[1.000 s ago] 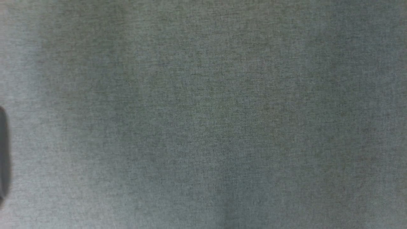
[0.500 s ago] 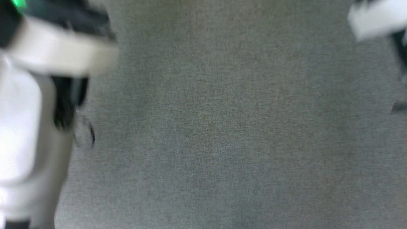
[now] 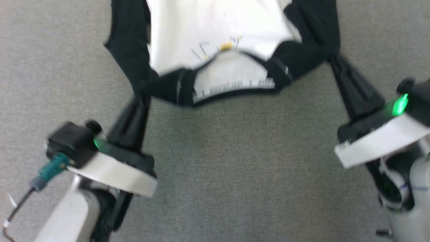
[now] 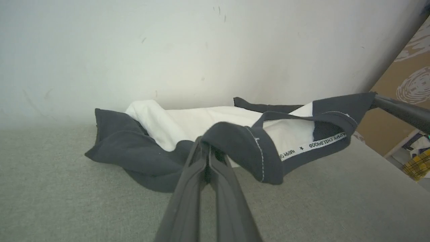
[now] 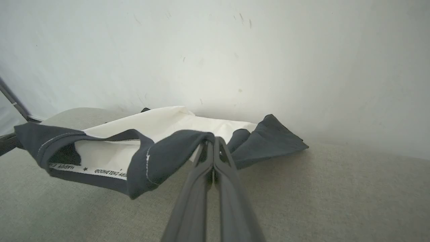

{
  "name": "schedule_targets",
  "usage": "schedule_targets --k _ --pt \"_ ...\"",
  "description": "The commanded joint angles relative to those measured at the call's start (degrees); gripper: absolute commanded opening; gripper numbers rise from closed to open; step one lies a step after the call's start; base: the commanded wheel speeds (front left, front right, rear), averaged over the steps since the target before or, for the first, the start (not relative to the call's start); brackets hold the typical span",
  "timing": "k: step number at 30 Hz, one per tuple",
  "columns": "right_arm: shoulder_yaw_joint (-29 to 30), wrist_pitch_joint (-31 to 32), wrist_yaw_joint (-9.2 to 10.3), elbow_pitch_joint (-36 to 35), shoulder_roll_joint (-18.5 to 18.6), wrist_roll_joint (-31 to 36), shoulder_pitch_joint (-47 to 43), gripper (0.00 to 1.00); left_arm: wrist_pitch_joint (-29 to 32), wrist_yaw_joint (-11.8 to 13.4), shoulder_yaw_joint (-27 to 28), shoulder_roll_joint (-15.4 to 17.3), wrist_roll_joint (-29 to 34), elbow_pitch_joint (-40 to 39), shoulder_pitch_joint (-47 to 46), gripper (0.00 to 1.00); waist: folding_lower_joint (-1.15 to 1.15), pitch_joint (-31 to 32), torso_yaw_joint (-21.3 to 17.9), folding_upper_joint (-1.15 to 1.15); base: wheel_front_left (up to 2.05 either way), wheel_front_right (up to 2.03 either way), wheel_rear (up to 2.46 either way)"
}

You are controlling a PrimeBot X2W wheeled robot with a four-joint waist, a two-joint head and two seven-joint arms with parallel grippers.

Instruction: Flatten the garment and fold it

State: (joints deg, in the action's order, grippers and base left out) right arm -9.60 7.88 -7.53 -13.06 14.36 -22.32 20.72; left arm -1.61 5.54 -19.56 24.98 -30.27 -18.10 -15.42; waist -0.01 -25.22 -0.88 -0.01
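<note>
Nearest us is bare grey surface (image 3: 235, 174), with the two arms reaching forward over it. The left tool (image 3: 142, 98) is pinched tight on the left-hand shoulder (image 3: 161, 88) of the garment (image 3: 215, 27). The right tool (image 3: 333, 59) is clamped the same way on the right-hand shoulder (image 3: 302, 57), and both black shoulders are lifted off the surface. Between them the collar (image 3: 231, 88) sags in a loose arc, its printed neck tape showing. Beyond that the white chest with its little yellow print (image 3: 225, 46) slopes down to the surface. Farther out the body and the two black sleeves (image 4: 117, 148) lie rumpled, close to the pale wall (image 4: 201, 50). Here's the danger, I'd say: each grip is a thin bite of soft cloth, so a sharp tug could slide a shoulder free. Pull one side harder and the shirt lands skewed. And with the far end bunched, a sleeve could tuck under the body and leave a hidden crease once everything is laid flat.
</note>
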Motion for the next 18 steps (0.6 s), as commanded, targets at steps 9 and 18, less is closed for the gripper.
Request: schedule_targets --k 9,18 --pt "1.01 7.53 0.04 -2.30 -0.30 -3.57 -13.99 0.00 8.07 -1.16 -3.19 3.71 -5.35 -0.05 10.73 0.00 0.01 7.01 1.03 0.01 0.00 0.00 0.00" --pt "-1.26 20.17 0.04 -3.89 3.20 -8.14 -22.31 0.00 18.13 -1.15 -6.98 6.28 -10.70 -2.59 16.82 0.00 0.01 11.44 0.87 0.01 0.00 0.00 0.00"
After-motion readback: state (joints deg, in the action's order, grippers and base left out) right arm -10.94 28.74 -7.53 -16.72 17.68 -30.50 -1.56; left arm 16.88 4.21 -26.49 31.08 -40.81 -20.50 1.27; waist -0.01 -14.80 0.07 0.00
